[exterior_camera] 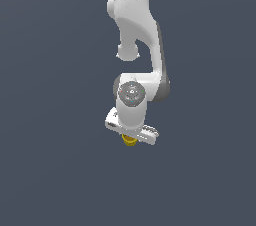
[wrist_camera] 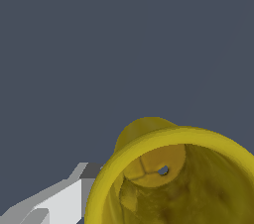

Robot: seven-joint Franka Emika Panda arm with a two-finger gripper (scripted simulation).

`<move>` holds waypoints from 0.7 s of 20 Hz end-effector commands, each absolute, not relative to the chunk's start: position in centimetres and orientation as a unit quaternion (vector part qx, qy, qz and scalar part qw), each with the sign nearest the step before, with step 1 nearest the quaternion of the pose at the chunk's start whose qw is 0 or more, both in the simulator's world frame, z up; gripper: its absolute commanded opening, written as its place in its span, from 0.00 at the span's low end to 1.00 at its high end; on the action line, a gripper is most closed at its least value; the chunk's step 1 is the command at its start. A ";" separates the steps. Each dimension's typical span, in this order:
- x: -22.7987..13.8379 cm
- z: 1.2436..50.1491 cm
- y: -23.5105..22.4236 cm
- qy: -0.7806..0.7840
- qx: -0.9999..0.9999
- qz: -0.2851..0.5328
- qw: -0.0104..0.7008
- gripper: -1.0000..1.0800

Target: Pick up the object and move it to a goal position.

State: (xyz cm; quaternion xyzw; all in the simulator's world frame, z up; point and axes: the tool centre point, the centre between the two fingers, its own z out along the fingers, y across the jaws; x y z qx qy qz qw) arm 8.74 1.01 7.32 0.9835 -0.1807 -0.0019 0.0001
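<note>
The yellow cup (exterior_camera: 130, 140) is seen directly beneath the white gripper (exterior_camera: 131, 137), one finger (wrist_camera: 59, 200) beside its rim; whether it is gripped cannot be told.

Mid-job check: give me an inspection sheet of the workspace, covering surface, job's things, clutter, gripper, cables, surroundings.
Surface: plain dark grey-blue field; no edges or markings seen.
Job's things: yellow cup directly under the gripper; the wrist view shows its hollow inside close up. No goal marker seen.
Clutter: nothing seen.
Gripper: white gripper right over the cup; one finger beside the rim; grip state cannot be told.
Cables: nothing seen.
Surroundings: only the white arm reaching down from the top of the exterior view.
</note>
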 end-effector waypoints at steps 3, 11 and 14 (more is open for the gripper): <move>8.9 10.1 -3.8 -0.182 0.983 0.000 0.000 0.00; 9.3 14.7 -12.1 -0.182 0.983 0.000 0.000 0.00; 9.5 16.3 -14.8 -0.182 0.983 0.000 0.000 0.00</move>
